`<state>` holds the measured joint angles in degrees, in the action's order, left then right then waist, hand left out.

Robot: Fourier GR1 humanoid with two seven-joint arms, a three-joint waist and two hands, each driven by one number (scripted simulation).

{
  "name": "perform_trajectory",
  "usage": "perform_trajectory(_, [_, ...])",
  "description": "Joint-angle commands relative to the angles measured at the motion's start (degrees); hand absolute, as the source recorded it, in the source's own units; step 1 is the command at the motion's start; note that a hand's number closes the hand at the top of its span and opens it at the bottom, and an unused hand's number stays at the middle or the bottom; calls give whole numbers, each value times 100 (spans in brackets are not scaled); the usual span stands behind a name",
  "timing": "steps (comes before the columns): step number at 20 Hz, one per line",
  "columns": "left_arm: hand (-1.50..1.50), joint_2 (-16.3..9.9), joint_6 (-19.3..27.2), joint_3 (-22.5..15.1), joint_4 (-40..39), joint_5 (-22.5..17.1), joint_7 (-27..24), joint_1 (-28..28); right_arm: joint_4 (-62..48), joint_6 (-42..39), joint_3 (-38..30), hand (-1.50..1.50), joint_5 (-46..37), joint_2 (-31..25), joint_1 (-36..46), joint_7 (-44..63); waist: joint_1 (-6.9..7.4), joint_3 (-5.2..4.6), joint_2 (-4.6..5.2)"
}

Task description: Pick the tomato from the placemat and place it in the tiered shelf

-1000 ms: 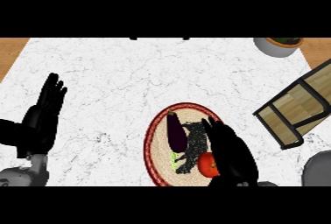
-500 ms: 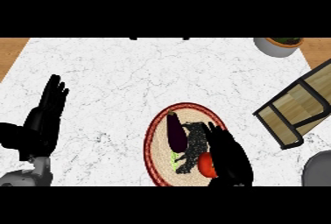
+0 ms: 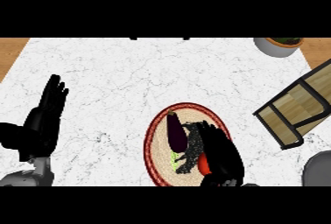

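A red tomato (image 3: pixel 203 164) lies on the round woven placemat (image 3: pixel 158 144) with a dark red rim, near the counter's front edge. Only a sliver of the tomato shows, because my right hand (image 3: pixel 220 151) lies over it with fingers stretched forward past it and thumb toward the left. A dark purple eggplant (image 3: pixel 176 131) lies on the same placemat, just left of that hand. The wooden tiered shelf (image 3: pixel 298 109) with a black frame stands at the right edge. My left hand (image 3: pixel 40 122) rests open at the far left, fingers up.
A grey pot with a plant (image 3: pixel 279 43) sits at the back right corner. A dark grey round object (image 3: pixel 318 169) shows at the lower right edge. White marble counter (image 3: pixel 129 78) stretches between the placemat and the left hand.
My right hand has moved slightly left across the placemat over the tomato, covering more of it. The left hand has barely shifted.
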<state>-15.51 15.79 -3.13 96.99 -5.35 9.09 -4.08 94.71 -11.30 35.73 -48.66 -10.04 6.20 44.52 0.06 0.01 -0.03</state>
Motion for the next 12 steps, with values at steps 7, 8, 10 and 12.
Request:
perform_trajectory(7, [0,245,-283,234,-344,152,-260,-124,-729,-200,48,150,-442,343,134,-486,-8,-2,3])
perform_trajectory(8, [0,120,-265,280,104,55,332,-224,-1273,-19,-163,150,-499,298,445,-811,15,1,4])
perform_trajectory(10, [0,141,-415,428,-149,-12,-87,-25,-1119,416,311,150,-972,358,9,-789,1,-1,2])
perform_trajectory(12, [0,270,-298,303,-213,189,-92,-170,-1519,640,81,150,-1072,246,224,-1159,4,0,6])
